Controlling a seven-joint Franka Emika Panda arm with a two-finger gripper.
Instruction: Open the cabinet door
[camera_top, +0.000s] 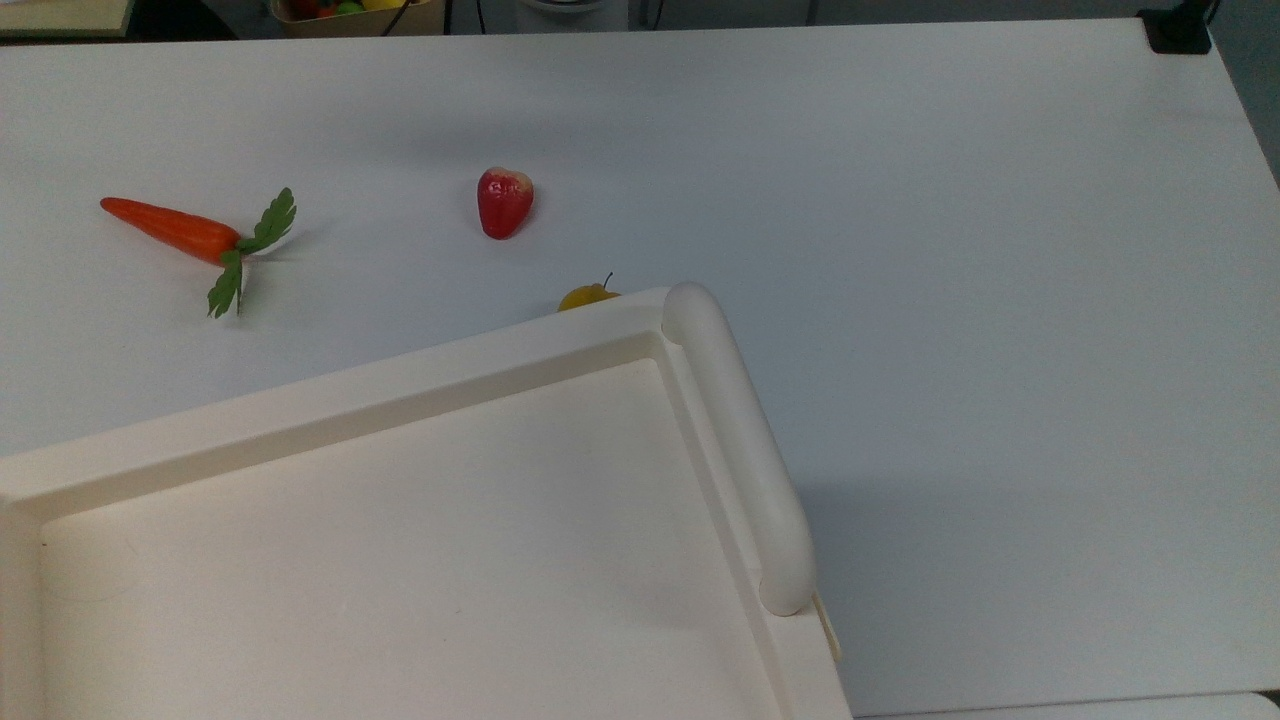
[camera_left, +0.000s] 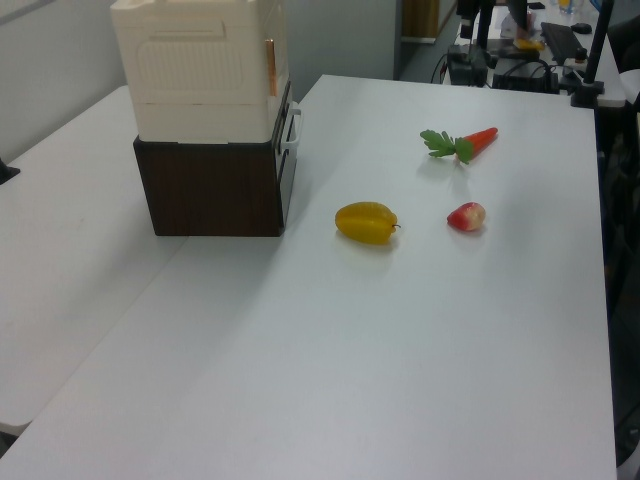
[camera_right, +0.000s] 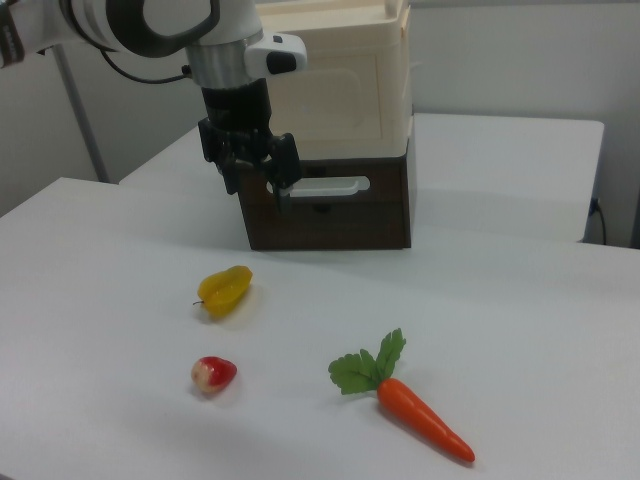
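Note:
The cabinet door is the flat cream panel on the front of the large cream unit, and it lies flush with the unit. In the left view I see the cabinet door edge-on, on the unit's right face. In the top view the cabinet door does not show. My gripper hangs open, fingers down, in front of the dark brown base, below the door's left part. One finger is near the left end of the white handle.
A yellow fruit, a red fruit and a carrot lie on the white table in front of the unit. My arm reaches in from the right view's upper left.

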